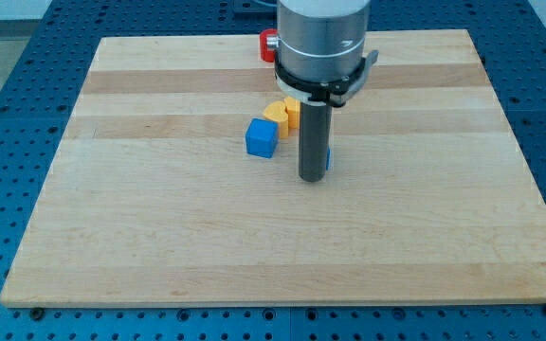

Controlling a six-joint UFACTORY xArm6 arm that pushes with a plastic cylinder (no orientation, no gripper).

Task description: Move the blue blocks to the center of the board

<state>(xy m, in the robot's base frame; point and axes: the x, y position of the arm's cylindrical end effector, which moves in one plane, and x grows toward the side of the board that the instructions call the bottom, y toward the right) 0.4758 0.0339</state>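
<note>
Tool tip (313,178) touching second blue block (327,159) (mostly hidden).

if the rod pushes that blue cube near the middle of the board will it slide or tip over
The blue cube sits low and flat on the smooth wooden board, so it probably slides rather than tips. An off-centre push would likely turn it. It touches the yellow block, which might shift too.

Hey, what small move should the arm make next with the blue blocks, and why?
Probably nudge the blue cube toward the view's right and slightly down. My tip sits by a second blue block, mostly hidden behind the rod, near the board's centre.
</note>
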